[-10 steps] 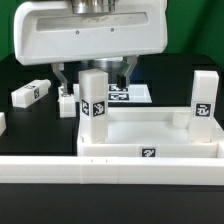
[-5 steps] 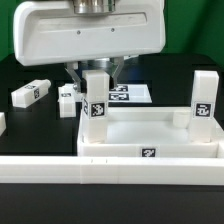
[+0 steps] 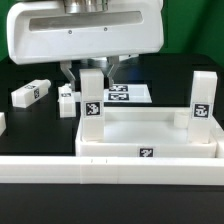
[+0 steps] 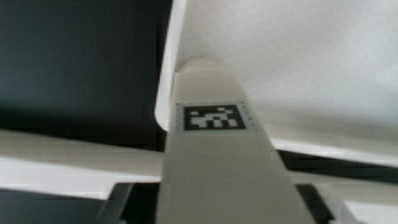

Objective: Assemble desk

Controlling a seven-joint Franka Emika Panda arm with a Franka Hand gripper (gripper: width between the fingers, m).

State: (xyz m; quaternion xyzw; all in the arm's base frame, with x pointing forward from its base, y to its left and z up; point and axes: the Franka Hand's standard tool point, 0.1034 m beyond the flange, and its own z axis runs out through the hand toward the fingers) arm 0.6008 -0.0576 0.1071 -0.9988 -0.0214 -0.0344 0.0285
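Clamped on the upright leg [image 3: 91,105], the claw [image 3: 90,74] has one finger pressed to each flank of the leg's top in the exterior view. That leg stands at the corner of the tabletop [image 3: 150,133] on the exterior view's left; whether it sits fully in its socket cannot be told. A second leg [image 3: 202,100] stands upright at the corner on the exterior view's right, well apart, so the open tray between them is free. A short lying leg [image 3: 67,100] is just beside the nearer finger, crowding that side. A loose leg [image 3: 32,92] lies flat further out, with bare dark table [image 3: 40,130] in front of it. The marker board [image 3: 128,93] lies behind the claw, and a long border bar [image 3: 110,172] closes off the tabletop's front edge.

In the wrist view the held leg [image 4: 222,160] runs up the middle, its tag facing the camera. Dark fingers [image 4: 134,195] bear on both its sides, with the claw [image 4: 226,200] centred on it. The tabletop's [image 4: 311,90] white surface lies beyond, and dark table [image 4: 80,60] shows beside its edge.
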